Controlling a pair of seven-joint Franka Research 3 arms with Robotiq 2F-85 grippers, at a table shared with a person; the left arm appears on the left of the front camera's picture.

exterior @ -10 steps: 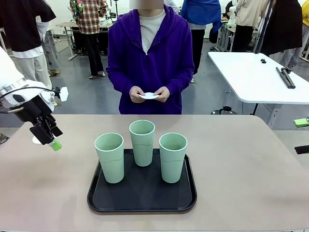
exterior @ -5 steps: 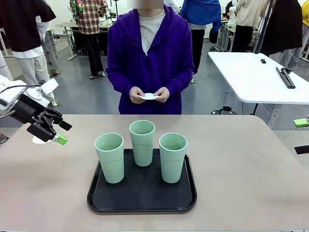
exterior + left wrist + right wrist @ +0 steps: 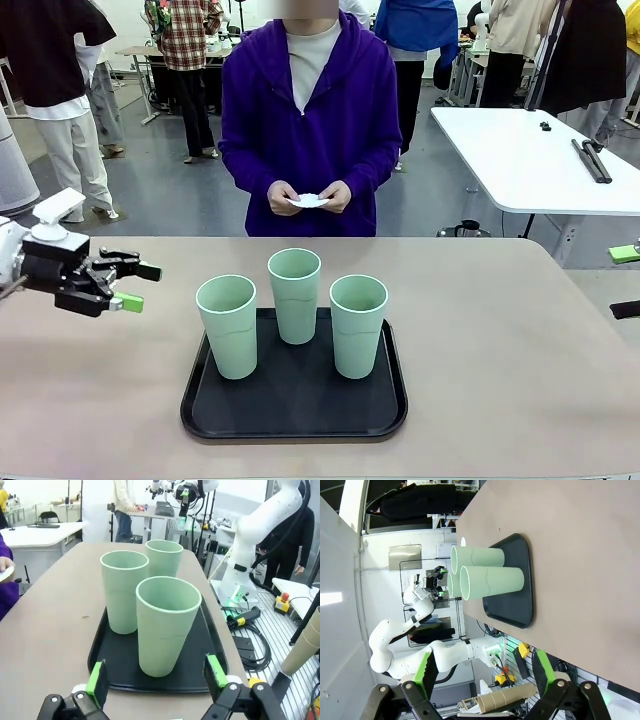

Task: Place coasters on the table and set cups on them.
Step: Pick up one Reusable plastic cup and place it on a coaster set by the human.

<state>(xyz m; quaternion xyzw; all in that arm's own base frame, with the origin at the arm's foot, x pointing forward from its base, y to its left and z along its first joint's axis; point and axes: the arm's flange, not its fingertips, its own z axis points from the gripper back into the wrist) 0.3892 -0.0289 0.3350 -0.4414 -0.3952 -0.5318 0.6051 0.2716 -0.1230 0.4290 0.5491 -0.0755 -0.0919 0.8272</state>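
- Counting the tumblers gives three cups (image 3: 227, 325) (image 3: 294, 295) (image 3: 358, 325), all pale mint green, plain-walled, upright, and open end up.
- All three cups stand on one black tray (image 3: 300, 405) with rounded corners. Two stand toward the robot's side and one stands behind and between them. None touches another.
- The tray lies flat near the middle of the table (image 3: 500, 350).
- One person (image 3: 310, 90) in a purple hooded top stands at the far side. Both hands (image 3: 285, 195) (image 3: 335, 193) are held together at waist height.
- The hands pinch a white coaster (image 3: 308, 199) above the far edge of the table. Whether the pinch holds one disc or several cannot be told.
- In the right wrist view, one small white disc (image 3: 463, 541) lies on the table near its edge, beyond the cups and apart from the tray.
- The left gripper (image 3: 138, 286) hovers above the table, left of the tray. It lies roughly level and points toward the nearest cup. Its jaws stand apart with nothing between them.
- In the left wrist view, the green pads (image 3: 96, 677) frame the nearest cup, which stands well ahead of them.
- The right gripper (image 3: 485, 672) has its jaws apart and grips nothing. It sits off the table's side, well apart from the tray.
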